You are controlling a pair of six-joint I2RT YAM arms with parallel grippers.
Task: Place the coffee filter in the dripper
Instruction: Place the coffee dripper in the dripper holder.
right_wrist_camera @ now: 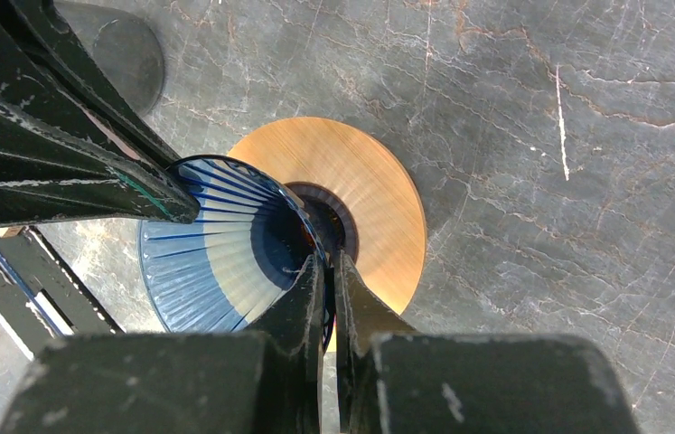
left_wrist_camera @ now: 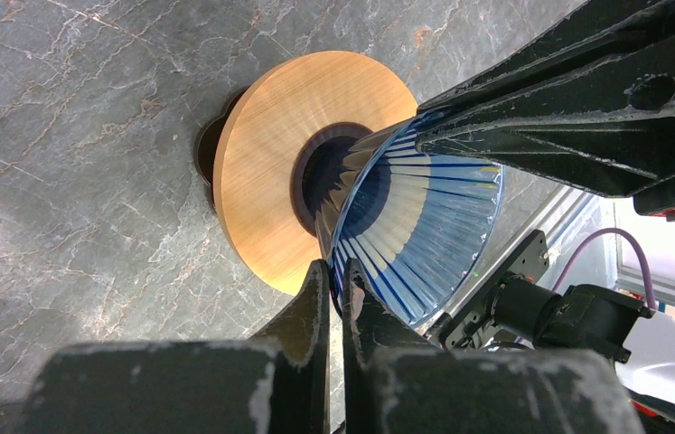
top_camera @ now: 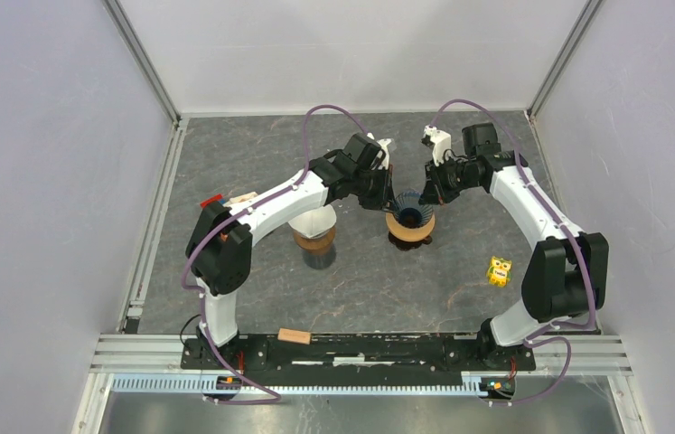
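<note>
The dripper (top_camera: 410, 217) is a clear blue ribbed cone (left_wrist_camera: 424, 226) on a round wooden base (left_wrist_camera: 261, 172), standing mid-table. My left gripper (left_wrist_camera: 335, 271) is shut on the cone's rim from the left side (top_camera: 386, 194). My right gripper (right_wrist_camera: 325, 262) is shut on the opposite rim (top_camera: 430, 193), with the cone (right_wrist_camera: 207, 262) and its wooden base (right_wrist_camera: 379, 190) below it. The inside of the cone looks bare. A white cone-shaped thing (top_camera: 311, 220), apparently the coffee filter, sits on a brown stand (top_camera: 314, 240) left of the dripper, partly under my left arm.
A small yellow object (top_camera: 499, 270) lies on the table at the right. A wooden block (top_camera: 294, 336) rests on the front rail. A red piece (top_camera: 213, 199) and a tan piece (top_camera: 243, 196) lie behind my left arm. White walls close three sides.
</note>
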